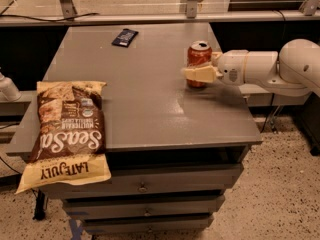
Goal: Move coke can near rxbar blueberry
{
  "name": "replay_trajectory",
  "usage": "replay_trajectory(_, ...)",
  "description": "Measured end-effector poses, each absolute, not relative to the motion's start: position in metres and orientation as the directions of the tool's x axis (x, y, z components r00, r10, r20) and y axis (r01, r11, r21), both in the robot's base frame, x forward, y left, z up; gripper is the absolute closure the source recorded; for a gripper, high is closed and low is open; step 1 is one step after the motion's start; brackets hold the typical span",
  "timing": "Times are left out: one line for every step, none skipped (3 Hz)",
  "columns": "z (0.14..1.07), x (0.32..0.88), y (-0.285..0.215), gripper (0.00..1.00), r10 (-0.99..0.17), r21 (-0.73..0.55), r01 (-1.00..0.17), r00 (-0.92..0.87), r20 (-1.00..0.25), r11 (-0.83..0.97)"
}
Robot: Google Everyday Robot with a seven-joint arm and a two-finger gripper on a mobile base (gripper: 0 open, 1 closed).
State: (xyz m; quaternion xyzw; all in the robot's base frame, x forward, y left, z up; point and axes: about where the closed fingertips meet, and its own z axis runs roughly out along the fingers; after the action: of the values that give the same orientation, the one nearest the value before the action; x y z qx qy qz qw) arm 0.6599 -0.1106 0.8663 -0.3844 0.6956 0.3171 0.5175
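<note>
The coke can (199, 54), red-orange with a silver top, stands upright at the right side of the grey table (145, 109). My gripper (202, 70) reaches in from the right and is closing on the can. One pale finger (200, 74) lies across the can's front; the other is hidden behind it. The rxbar blueberry (125, 37), a small flat dark navy wrapper, lies at the table's far edge, to the left of the can and well apart from it.
A large brown-and-tan chip bag (67, 134) lies at the front left and overhangs the table's front edge. Drawers sit under the tabletop. A metal rail and posts (190, 4) run behind the table. My white arm (280, 69) extends beyond the right edge.
</note>
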Motion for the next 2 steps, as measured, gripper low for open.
replay_trajectory(0.8938,0.6655,-0.1065,0.87,-0.268,-0.009,-0.869,-0.142,-0.953,0.494)
replay_trajectory(0.8928,0.666,-0.1049,1.0,-0.268,-0.008,-0.87,-0.143,-0.953,0.493)
